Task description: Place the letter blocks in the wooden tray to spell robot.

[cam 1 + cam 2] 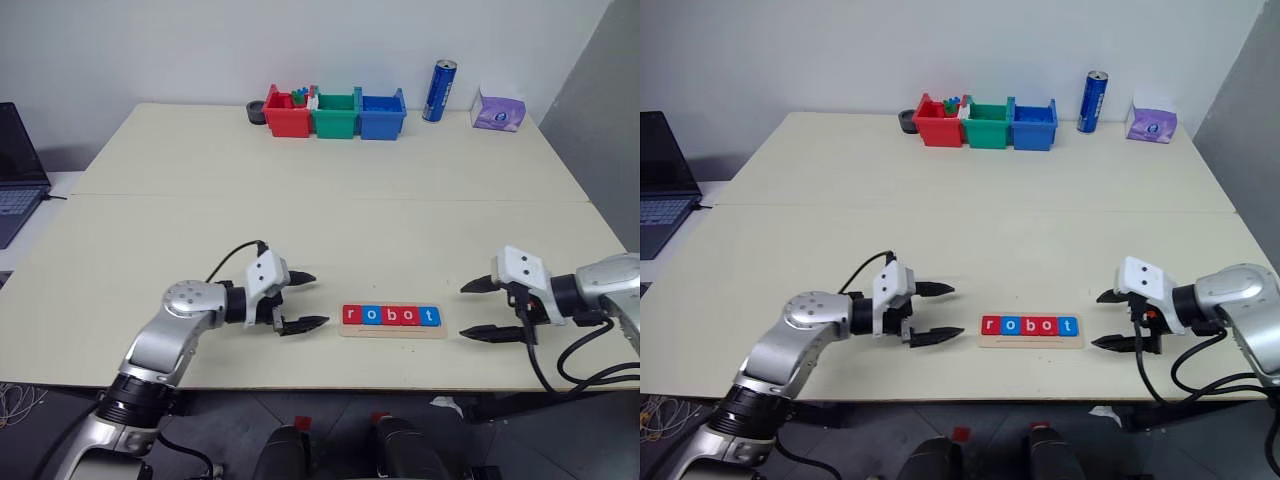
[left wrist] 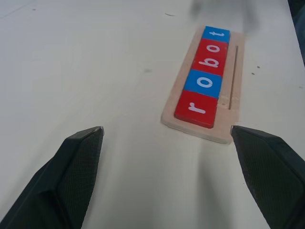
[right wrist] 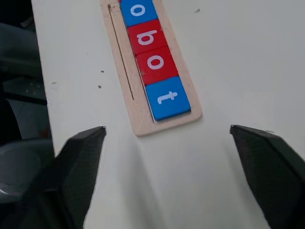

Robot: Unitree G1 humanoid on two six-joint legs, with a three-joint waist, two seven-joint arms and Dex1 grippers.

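A: Where do things stand?

B: The wooden tray (image 1: pixel 393 329) lies low in the frame, a little right of centre, near the front edge of the table (image 1: pixel 330 215). All five letter blocks (image 1: pixel 391 316) sit in it in a row, touching, and they read r, o, b, o, t: red, blue, red, red, blue.

A: And the arms?

B: The left gripper (image 1: pixel 304 299) is just to the left of the tray, fingers spread apart and empty. The right gripper (image 1: pixel 479 309) is to the right of the tray, also spread wide, gripping nothing. Neither touches the tray or a block.

A: So the word looks done. What could still spoil it?

B: I'd say the risk is in pulling away. Both grippers point inward at the ends of the tray, so a sweep toward the middle could nudge it or knock the "r" or the "t" out of line. The tray is also close to the table's front edge; a push that way might slide it off.

A: Anything else nearby?

B: No. The red, green and blue bins (image 1: pixel 335 113), the can (image 1: pixel 439 91) and the purple packet (image 1: pixel 499 110) are far off at the top of the frame.
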